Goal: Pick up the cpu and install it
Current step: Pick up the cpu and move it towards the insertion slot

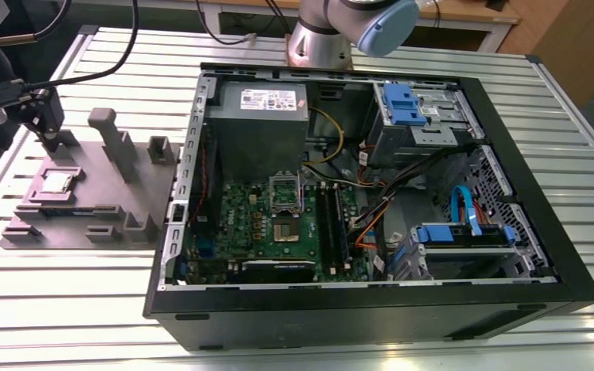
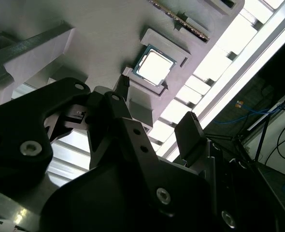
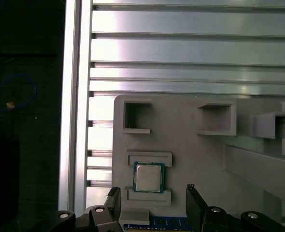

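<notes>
Open computer case (image 1: 380, 309) (beside grey fixture (image 1: 106, 197))

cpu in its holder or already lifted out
In. The cpu lies flat in its recess on the grey holder, between two raised lips; the open gripper hovers apart from it.

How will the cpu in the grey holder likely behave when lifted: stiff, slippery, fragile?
Likely stiff and light: the cpu is a small flat plate with a metal top. Its thin edges give little grip, so it may slip. Being flat, it should not roll.
</notes>
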You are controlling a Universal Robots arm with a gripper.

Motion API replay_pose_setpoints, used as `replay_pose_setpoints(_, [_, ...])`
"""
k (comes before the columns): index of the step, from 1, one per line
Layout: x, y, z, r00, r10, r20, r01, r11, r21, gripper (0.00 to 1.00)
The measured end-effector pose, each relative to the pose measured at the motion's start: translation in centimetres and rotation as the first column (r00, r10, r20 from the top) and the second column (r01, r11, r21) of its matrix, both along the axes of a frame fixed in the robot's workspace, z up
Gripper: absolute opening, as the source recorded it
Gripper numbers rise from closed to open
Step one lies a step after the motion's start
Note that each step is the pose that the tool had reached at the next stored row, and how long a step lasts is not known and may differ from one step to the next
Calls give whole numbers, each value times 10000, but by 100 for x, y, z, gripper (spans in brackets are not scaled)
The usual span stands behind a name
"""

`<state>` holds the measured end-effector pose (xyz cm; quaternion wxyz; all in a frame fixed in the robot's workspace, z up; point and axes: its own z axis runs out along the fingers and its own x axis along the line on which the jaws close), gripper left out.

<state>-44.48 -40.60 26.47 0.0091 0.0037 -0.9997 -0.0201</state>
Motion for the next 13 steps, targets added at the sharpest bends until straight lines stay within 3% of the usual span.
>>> replay_pose_setpoints(8, [0,0,-3,10000,0,2,0,10000,1,65])
replay_pose_setpoints(13, [-2,-17,-52,10000,0,1,0,10000,50,65])
